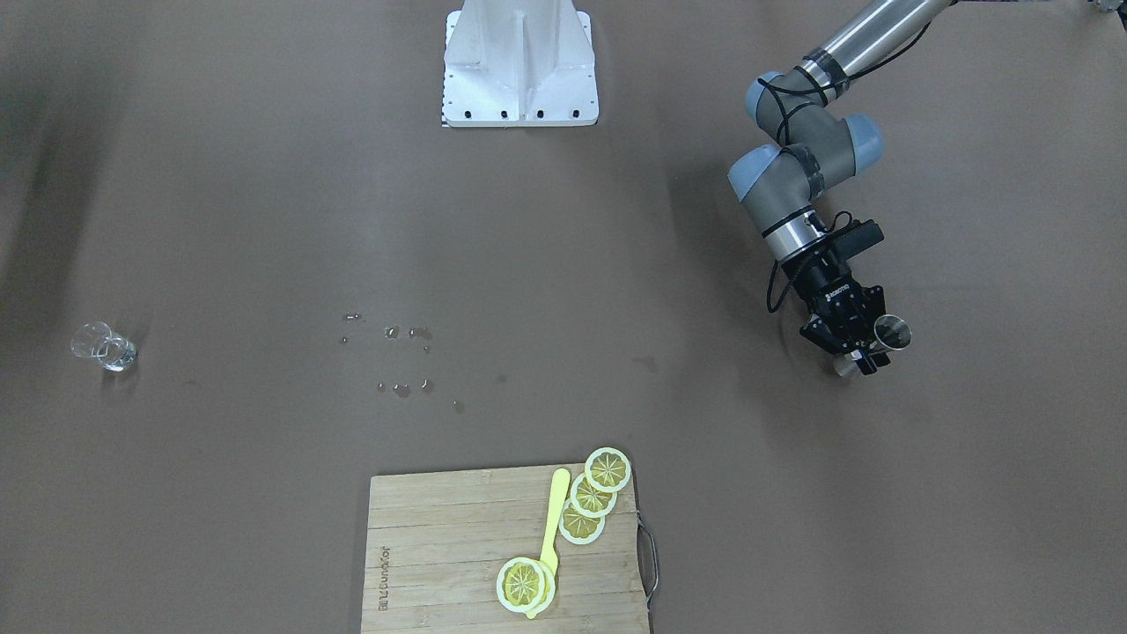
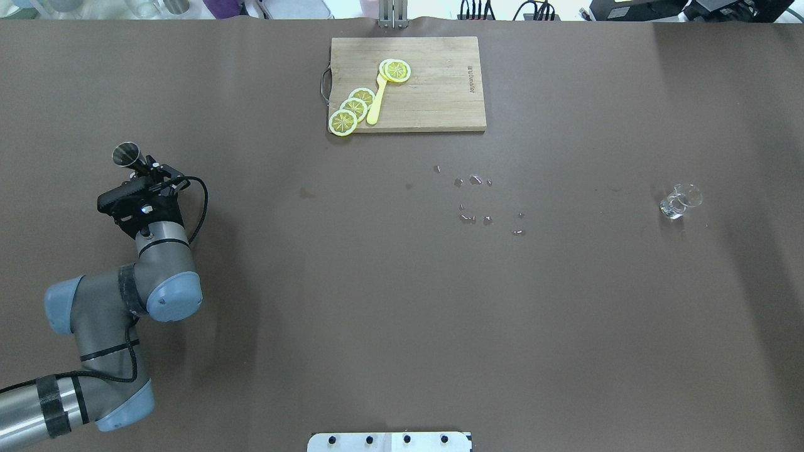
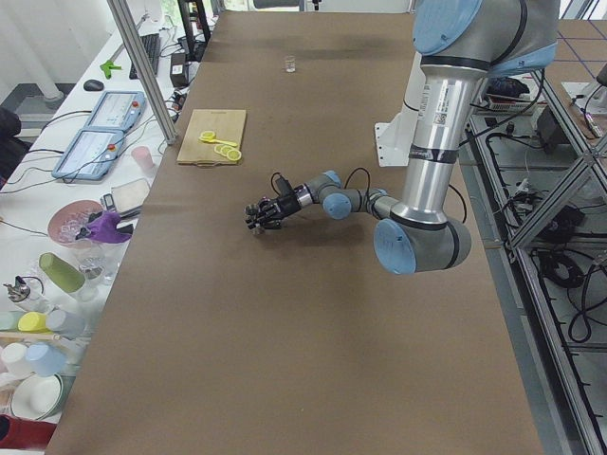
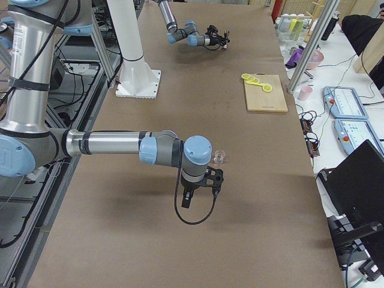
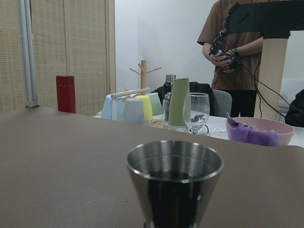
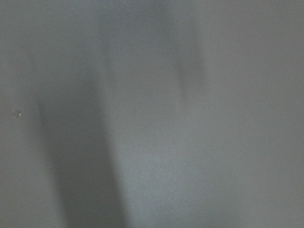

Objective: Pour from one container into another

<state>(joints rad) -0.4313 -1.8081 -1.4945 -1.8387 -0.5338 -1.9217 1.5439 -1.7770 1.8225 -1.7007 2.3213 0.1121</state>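
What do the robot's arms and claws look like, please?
The left arm and right arm are silver tubes with grey joints and pale-blue caps. The left claw is black with white lettering and a black cable; the right claw is also black and cabled.

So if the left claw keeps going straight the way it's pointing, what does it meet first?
Nothing close: past the metal jigger the left claw holds, only bare table shows up to the edge, though depth is unclear.

Bare desk (image 6: 223, 152) is filling the whole frame (blurred, greyish). A dark shadow (image 6: 80, 180) is running down its left part, and a tiny speck (image 6: 17, 113) is sitting near the left edge.
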